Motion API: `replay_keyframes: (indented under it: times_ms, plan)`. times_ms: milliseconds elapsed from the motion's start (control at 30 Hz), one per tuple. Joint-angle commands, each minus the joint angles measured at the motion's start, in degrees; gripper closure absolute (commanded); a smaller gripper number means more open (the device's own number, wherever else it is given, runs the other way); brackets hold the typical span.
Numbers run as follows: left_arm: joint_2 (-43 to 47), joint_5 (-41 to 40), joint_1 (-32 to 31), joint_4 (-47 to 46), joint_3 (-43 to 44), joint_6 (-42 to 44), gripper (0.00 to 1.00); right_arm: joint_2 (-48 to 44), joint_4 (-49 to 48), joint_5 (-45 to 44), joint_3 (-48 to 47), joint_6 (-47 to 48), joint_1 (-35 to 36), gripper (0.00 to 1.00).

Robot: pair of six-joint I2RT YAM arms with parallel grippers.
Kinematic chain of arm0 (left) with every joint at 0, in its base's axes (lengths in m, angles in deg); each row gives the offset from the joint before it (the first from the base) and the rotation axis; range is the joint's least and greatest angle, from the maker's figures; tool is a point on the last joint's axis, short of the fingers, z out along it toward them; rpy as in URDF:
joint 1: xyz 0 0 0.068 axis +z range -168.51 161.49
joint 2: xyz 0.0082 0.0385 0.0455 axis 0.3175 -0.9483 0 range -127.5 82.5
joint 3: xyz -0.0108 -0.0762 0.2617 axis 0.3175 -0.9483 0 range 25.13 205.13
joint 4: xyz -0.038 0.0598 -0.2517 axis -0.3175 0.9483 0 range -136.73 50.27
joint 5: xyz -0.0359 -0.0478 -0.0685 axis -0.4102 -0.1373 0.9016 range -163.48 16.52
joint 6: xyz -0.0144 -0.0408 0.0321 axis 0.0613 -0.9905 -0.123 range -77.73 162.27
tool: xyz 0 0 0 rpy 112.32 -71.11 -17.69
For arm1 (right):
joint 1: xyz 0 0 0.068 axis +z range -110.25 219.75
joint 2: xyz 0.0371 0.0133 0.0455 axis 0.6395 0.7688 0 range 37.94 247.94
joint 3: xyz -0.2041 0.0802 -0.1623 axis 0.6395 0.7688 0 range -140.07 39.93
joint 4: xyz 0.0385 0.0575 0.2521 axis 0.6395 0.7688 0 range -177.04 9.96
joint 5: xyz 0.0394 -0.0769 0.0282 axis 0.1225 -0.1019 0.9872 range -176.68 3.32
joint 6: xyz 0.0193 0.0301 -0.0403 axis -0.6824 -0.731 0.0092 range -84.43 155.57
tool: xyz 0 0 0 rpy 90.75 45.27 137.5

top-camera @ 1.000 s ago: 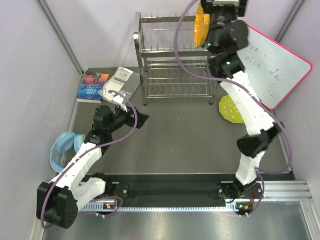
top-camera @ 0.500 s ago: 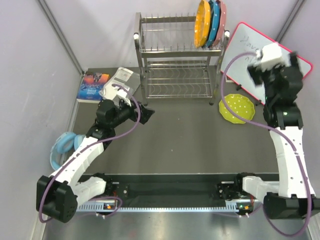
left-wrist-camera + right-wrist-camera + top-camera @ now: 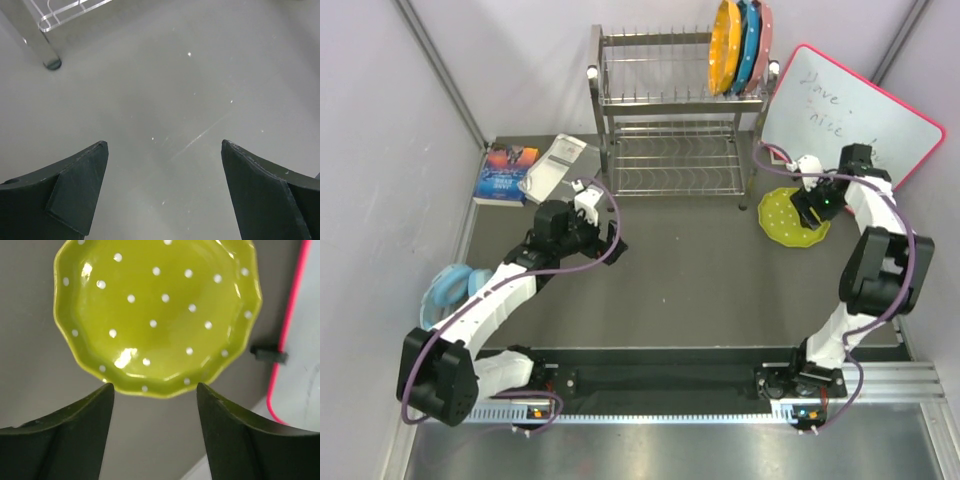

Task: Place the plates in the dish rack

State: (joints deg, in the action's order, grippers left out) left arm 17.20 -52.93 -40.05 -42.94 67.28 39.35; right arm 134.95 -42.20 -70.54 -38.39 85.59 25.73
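Dish rack (image 3: 670, 130): two-tier steel wire, stood at the back of the bench (image 3: 690, 270). Orange plate (image 3: 723, 45), blue plate (image 3: 748, 40) and pink plate (image 3: 764, 45): stood on edge, side by side, in the top-tier slots at the rack's right end. Yellow-green plate (image 3: 160, 310): laid flat on the bench, right of the rack, just in front of a red-framed whiteboard (image 3: 840, 110). Right hand (image 3: 155, 386): poised over one edge of the yellow-green plate, jaws apart, nothing gripped. Left hand (image 3: 164, 144): spread wide over bare bench near one foot of the rack (image 3: 50, 62), nothing held. Also noted: a book (image 3: 507, 172) and a pair of pale blue headphones (image 3: 445, 295) at the bench's left side.
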Motion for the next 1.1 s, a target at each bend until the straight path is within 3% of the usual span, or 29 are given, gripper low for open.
replay_keyframes:
  times_ms: [0,233,567,700,833,933,1067]
  plan:
    - [-1.85,-1.31,-0.08,3.23,4.25,1.34,0.01,5.72,-0.18,5.22,-4.38,6.75,1.27,0.40]
    - [-5.63,-3.33,0.01,4.47,7.50,2.48,0.01,12.50,-0.10,2.76,-2.10,15.98,6.02,0.69]
    - [-7.39,-4.65,0.18,3.24,8.48,1.78,0.01,9.78,-0.02,-2.51,11.41,25.12,10.24,0.71]
    - [-6.77,-5.09,0.18,2.27,7.68,1.16,0.01,5.48,2.53,-2.69,15.21,26.62,16.10,0.71]
    - [-5.89,-18.26,0.44,4.11,6.80,-7.16,0.01,3.45,3.41,-2.34,16.80,25.39,21.66,0.70]
    - [-5.11,-22.21,2.11,6.05,6.02,-11.47,0.01,3.53,4.82,-1.29,15.84,23.46,25.52,0.70]
    - [-3.00,-21.18,4.84,7.89,4.00,-16.76,0.01,3.45,6.49,-0.85,14.61,21.44,31.06,0.69]
